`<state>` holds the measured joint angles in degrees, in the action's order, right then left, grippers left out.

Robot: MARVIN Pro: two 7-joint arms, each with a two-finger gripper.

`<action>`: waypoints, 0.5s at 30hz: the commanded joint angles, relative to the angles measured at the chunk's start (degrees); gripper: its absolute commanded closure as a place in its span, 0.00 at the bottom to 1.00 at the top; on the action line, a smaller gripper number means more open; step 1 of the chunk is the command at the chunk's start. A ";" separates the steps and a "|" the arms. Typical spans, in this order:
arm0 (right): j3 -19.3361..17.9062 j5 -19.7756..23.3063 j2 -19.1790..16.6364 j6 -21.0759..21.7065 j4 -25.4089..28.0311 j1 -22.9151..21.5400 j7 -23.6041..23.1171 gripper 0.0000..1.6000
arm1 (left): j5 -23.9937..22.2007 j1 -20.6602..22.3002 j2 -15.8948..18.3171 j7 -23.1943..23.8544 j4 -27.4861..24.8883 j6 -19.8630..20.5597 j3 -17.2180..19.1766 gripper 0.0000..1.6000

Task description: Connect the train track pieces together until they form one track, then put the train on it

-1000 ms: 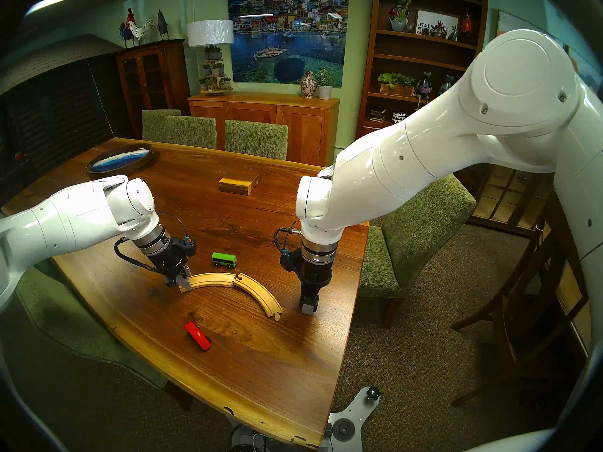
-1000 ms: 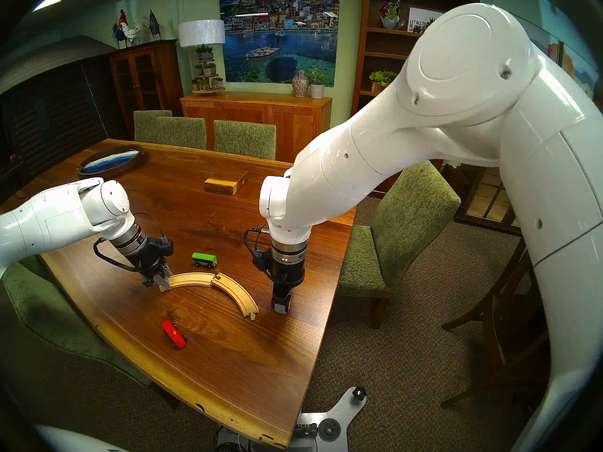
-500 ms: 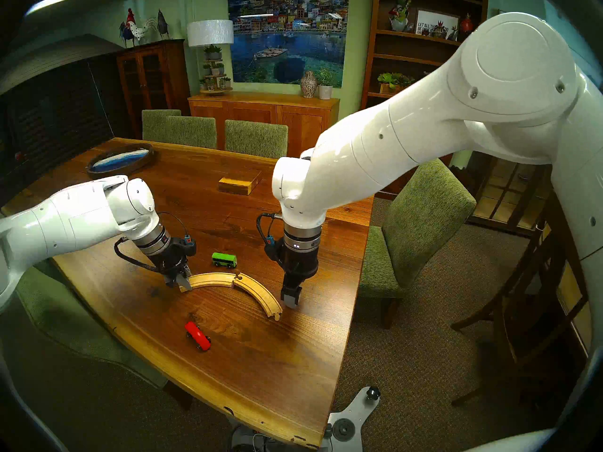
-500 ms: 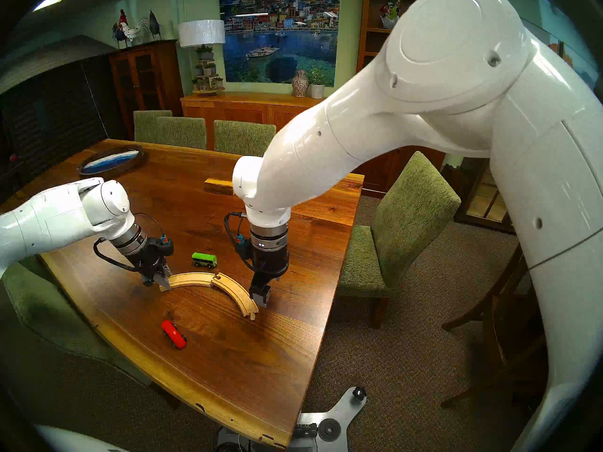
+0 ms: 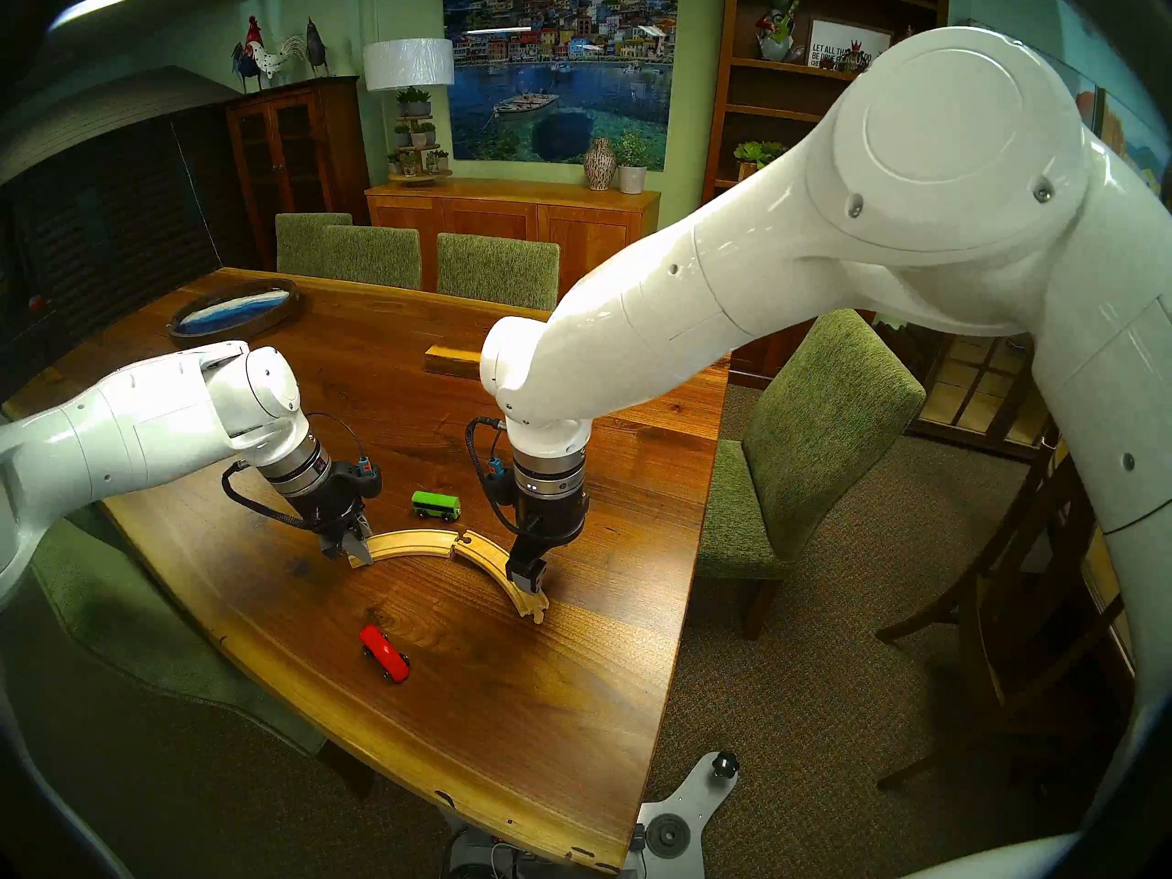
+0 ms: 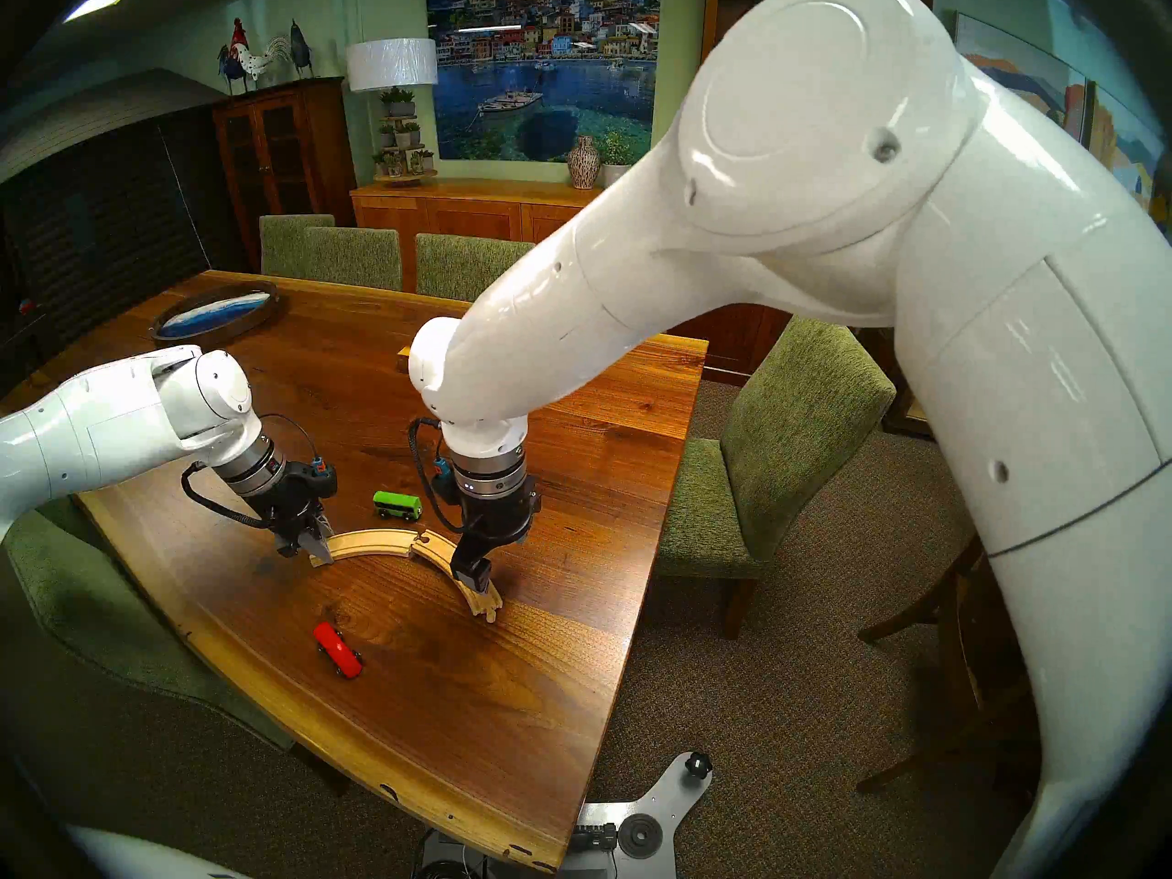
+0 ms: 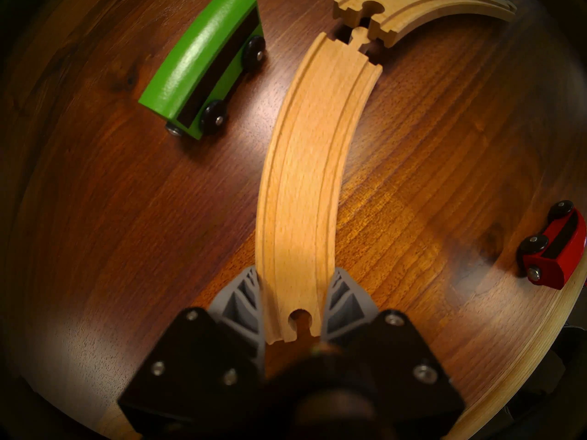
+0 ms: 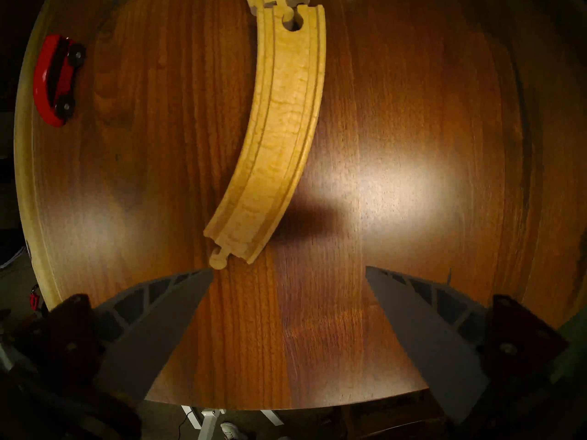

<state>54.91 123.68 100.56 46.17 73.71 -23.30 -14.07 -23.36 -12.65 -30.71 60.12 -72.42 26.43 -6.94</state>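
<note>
Wooden track pieces (image 7: 305, 163), two; left claw (image 7: 293, 306) grips one, right claw (image 8: 286, 302) wide.

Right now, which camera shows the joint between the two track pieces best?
The left wrist view: the joint is close, peg only partly in the socket. The right wrist view shows it at the top edge; the head views show it small.

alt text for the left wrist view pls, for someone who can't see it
The left gripper is shut on the socket end of a curved wooden track piece lying on a dark wood table. Its far peg sits at the second piece's socket, not fully seated. A green car stands left of the track, a red car at right.
</note>
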 commanded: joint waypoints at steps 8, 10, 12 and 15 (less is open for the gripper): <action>0.23 -3.08 -2.89 -5.20 -2.54 2.39 -5.36 0.00 | 0.40 -0.04 0.17 -0.80 0.15 -0.16 0.07 1.00; 0.45 -3.73 -2.92 -5.31 -3.44 3.04 -6.68 0.00 | 0.40 -0.05 0.17 -0.80 0.15 -0.16 0.08 1.00; 0.63 -4.48 -2.81 -5.29 -4.71 3.92 -8.53 0.00 | 0.40 -0.05 0.17 -0.79 0.15 -0.16 0.08 1.00; 0.99 -5.36 -2.30 -5.33 -6.64 5.25 -10.54 0.00 | 0.41 -0.06 0.17 -0.80 0.15 -0.16 0.10 1.00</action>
<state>55.52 120.32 98.70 41.05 71.14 -19.43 -20.65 -23.35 -12.71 -30.66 60.05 -72.43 26.43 -6.87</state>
